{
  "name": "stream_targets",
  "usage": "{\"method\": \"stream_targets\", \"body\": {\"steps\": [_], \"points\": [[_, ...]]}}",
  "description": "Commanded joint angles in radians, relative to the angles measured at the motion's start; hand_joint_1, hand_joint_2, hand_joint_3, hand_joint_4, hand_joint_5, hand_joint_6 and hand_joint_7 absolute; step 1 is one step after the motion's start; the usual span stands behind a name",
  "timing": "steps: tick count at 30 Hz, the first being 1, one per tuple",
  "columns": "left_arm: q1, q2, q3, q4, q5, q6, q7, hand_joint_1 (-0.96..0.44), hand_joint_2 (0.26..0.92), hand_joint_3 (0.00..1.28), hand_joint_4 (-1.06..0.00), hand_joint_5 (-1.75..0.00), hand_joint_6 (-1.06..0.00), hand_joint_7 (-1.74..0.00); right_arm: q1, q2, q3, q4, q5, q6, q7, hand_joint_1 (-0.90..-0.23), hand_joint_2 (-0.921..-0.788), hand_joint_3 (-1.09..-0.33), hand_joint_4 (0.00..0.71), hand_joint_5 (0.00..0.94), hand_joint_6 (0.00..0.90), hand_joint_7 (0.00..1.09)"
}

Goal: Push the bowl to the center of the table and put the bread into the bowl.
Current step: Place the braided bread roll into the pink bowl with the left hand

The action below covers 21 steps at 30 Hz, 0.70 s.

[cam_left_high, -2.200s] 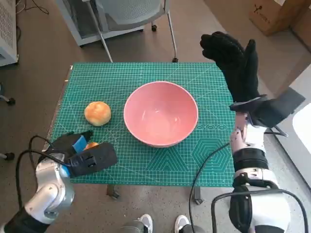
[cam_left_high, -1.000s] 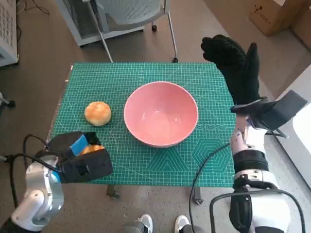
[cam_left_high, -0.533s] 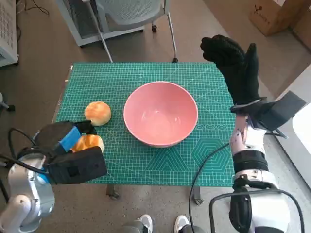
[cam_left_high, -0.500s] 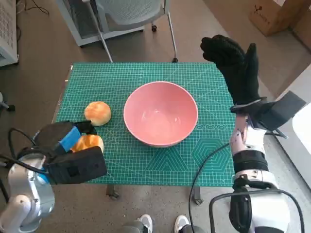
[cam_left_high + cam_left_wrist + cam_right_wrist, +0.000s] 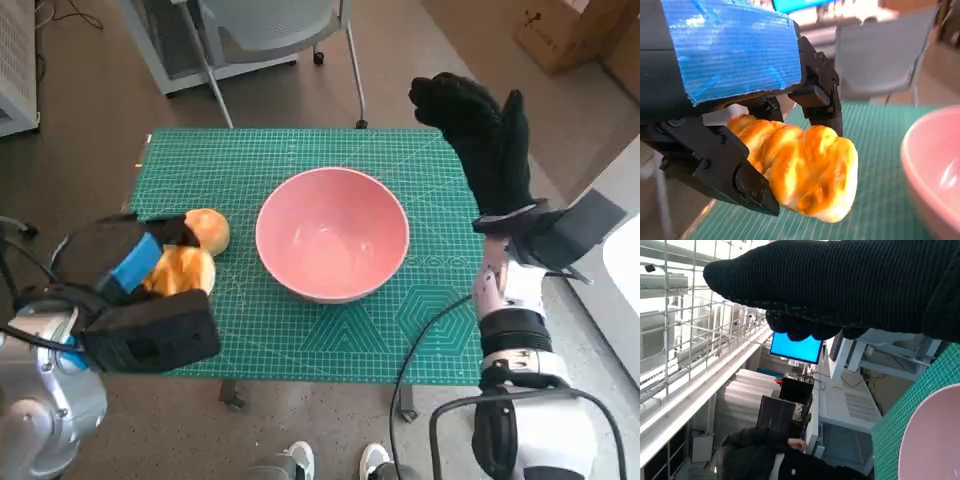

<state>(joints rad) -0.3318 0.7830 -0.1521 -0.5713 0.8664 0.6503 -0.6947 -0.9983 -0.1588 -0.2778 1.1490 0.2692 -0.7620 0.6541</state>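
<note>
A golden twisted bread (image 5: 800, 170) was clamped between the black fingers (image 5: 817, 95) of the left hand (image 5: 125, 275), raised off the green mat (image 5: 300, 330). Just beyond those fingers a round bun (image 5: 210, 228) was seen on the mat. Farther on, beside the bun, the pink bowl (image 5: 332, 235) sat near the mat's middle. The right hand (image 5: 480, 130) was held raised beyond the bowl's far side, fingers apart, nothing in them.

left hand (image 5: 130, 270): raised, fingers (image 5: 812, 95) clasping | right hand (image 5: 480, 130): raised, fingers spread
</note>
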Motion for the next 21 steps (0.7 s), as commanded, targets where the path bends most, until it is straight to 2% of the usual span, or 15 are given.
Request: {"method": "stream_targets", "body": {"steps": [1, 9, 14, 21], "points": [[-0.105, -0.031, -0.033, 0.016, 0.027, -0.036, -0.013, 0.0, 0.906, 0.0, -0.81, -1.01, -0.71, -1.1, 0.025, -0.007, -0.004, 0.01, 0.002, 0.003, 0.021, -0.672, -0.921, -0.701, 0.233, 0.001, 0.377, 0.0], [-0.29, -0.126, -0.115, 0.218, -0.001, -0.161, 0.052, 0.0, 0.91, 0.0, -0.81, -0.99, -0.69, -1.15, 0.032, -0.003, -0.006, 0.009, 0.003, -0.011, 0.029, -0.671, -0.921, -0.701, 0.227, 0.001, 0.367, 0.0], [-0.403, -0.207, -0.169, 0.37, -0.004, -0.204, 0.065, 0.0, 0.919, 0.02, -0.75, -1.15, -0.68, -1.07, 0.036, -0.003, -0.007, 0.01, 0.001, -0.021, 0.025, -0.674, -0.921, -0.701, 0.223, 0.0, 0.363, 0.0], [-0.531, -0.297, -0.234, 0.59, -0.005, -0.26, 0.095, 0.0, 0.92, 0.05, -0.69, -1.29, -0.69, -0.98, 0.052, -0.008, -0.003, 0.005, -0.008, -0.044, 0.015, -0.675, -0.921, -0.705, 0.218, 0.0, 0.358, 0.0]]}}
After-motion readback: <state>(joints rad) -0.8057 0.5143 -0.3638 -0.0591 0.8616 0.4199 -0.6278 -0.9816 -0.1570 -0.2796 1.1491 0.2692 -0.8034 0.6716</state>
